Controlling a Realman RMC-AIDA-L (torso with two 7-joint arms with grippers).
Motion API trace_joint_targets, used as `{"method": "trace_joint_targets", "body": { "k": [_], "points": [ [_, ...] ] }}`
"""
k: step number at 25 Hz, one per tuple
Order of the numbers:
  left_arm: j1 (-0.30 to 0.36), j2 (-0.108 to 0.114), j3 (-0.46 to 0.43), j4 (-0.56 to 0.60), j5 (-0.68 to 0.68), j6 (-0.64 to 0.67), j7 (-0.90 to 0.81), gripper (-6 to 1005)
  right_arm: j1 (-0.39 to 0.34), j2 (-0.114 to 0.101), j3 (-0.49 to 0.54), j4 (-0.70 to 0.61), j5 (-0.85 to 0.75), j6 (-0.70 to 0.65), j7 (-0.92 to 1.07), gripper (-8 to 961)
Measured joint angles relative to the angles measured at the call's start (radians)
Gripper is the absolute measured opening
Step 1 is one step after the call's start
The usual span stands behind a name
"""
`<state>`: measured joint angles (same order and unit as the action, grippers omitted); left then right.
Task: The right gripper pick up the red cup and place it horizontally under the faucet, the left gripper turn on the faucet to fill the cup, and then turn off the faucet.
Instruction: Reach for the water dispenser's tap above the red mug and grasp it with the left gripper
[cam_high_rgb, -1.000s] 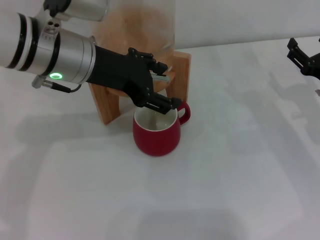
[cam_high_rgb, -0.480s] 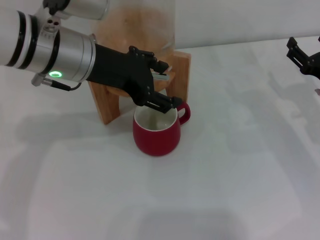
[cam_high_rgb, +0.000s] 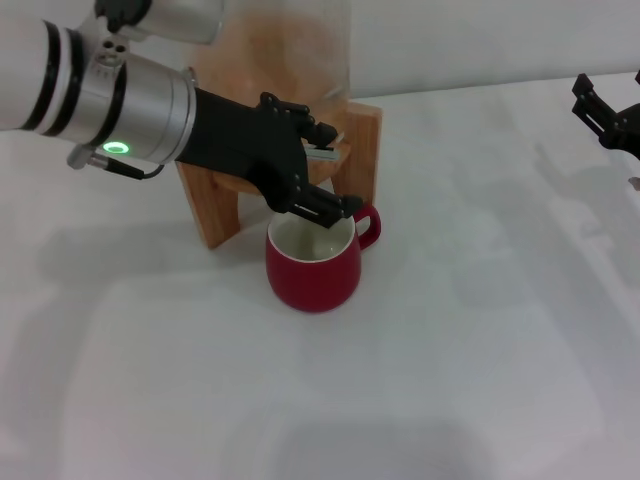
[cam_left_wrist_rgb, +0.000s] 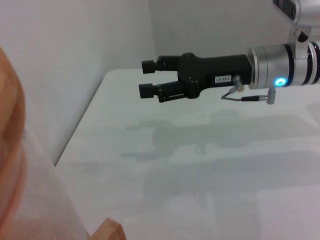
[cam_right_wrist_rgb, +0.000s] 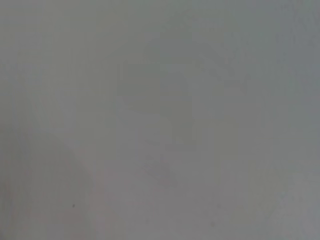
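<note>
The red cup (cam_high_rgb: 312, 268) stands upright on the white table, its handle to the right, just in front of the wooden stand (cam_high_rgb: 364, 140). The faucet (cam_high_rgb: 323, 153) shows only as a small chrome piece above the cup; its spout is hidden behind my left gripper (cam_high_rgb: 331, 168). The left gripper, on the arm with the green light, is open, with its fingers above and below the chrome piece and the lower fingertips (cam_high_rgb: 343, 205) over the cup's rim. My right gripper (cam_high_rgb: 600, 108) is parked at the far right; the left wrist view shows it (cam_left_wrist_rgb: 149, 78) open and empty.
The glass dispenser (cam_high_rgb: 290, 50) with an orange-brown tint sits in the wooden stand at the back. The white table (cam_high_rgb: 450, 350) stretches in front of and to the right of the cup. The right wrist view shows only a blank grey surface.
The left arm has edged slightly to the right, with its fingers still at the faucet. The cup and the right gripper have not moved.
</note>
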<state>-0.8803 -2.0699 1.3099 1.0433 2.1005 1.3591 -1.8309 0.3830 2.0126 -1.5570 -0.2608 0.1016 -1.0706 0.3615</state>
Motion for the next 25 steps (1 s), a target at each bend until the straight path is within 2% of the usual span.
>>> {"method": "trace_joint_targets", "body": {
  "k": [25],
  "points": [
    [-0.029,-0.004,0.000,-0.038,0.008,-0.015,0.031,880,-0.003,0.000,-0.002,0.002,0.000,0.000,-0.002,860]
  ]
}}
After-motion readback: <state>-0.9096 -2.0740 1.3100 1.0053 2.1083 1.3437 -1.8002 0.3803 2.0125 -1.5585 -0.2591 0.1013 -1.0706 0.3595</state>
